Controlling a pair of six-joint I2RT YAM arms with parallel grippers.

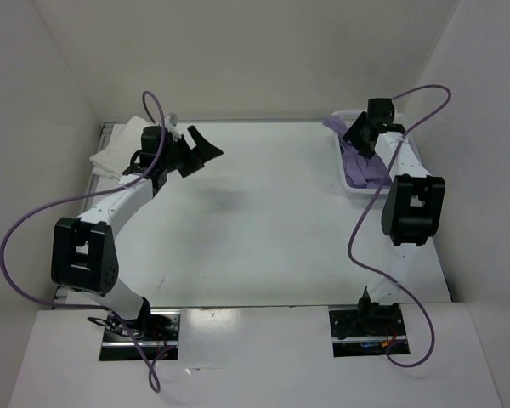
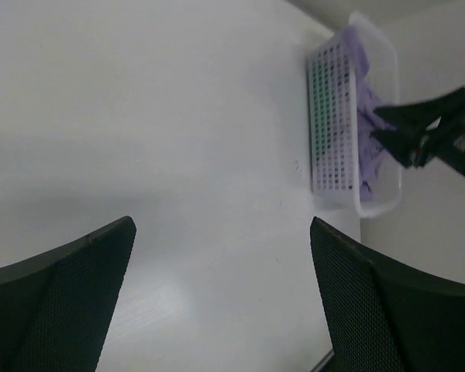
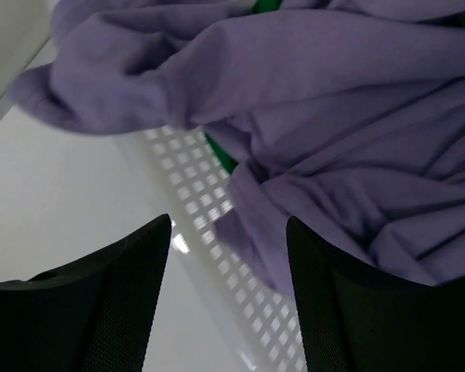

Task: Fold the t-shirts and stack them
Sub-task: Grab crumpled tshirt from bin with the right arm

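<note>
Hovering right gripper [image 3: 229, 232], jaws spread: you are above a bunched fold of the limp purple shirt [image 3: 349, 132]; left gripper [image 2: 221, 229] spread too

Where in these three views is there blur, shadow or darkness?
Top external: even light, sharp, a faint shadow on the table near the left gripper. Left wrist: its fingers dark and sharp, the basket blurrier, a grey shadow band across the table. Right wrist: the lavender t-shirt close and soft; right gripper nearly black.
</note>
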